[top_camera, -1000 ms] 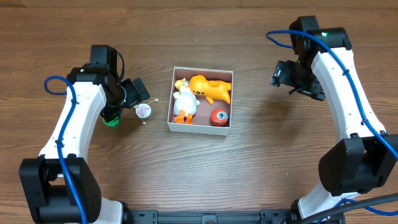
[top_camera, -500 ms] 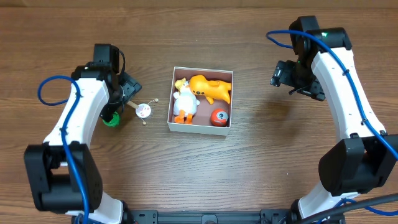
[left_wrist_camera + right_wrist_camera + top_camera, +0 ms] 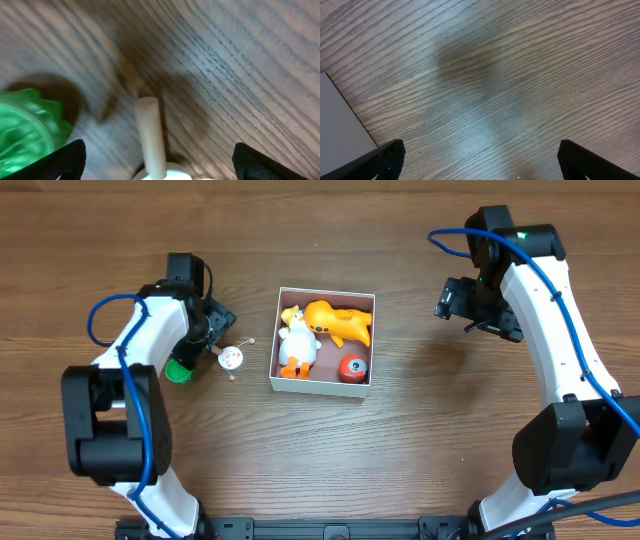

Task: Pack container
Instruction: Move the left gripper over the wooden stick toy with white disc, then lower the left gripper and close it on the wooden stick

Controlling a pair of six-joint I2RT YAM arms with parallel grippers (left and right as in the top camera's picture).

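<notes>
The container (image 3: 285,385) is a square white-walled box in the middle of the table. It holds a white duck toy (image 3: 296,346), an orange animal toy (image 3: 340,322) and a red ball with an eye (image 3: 351,368). A small white round toy with cream pegs (image 3: 231,359) lies on the table left of the box. My left gripper (image 3: 212,332) is open, low over this toy; its peg (image 3: 150,137) stands between the fingers. A green toy (image 3: 178,370) lies by the left gripper and shows in the left wrist view (image 3: 25,130). My right gripper (image 3: 458,305) is open and empty, right of the box.
The box's white wall edge (image 3: 340,122) shows at the left of the right wrist view. The brown wooden table (image 3: 420,430) runs all around the box.
My left arm has lowered its gripper, closer to the small white toy. The right arm and the toys have not moved.
</notes>
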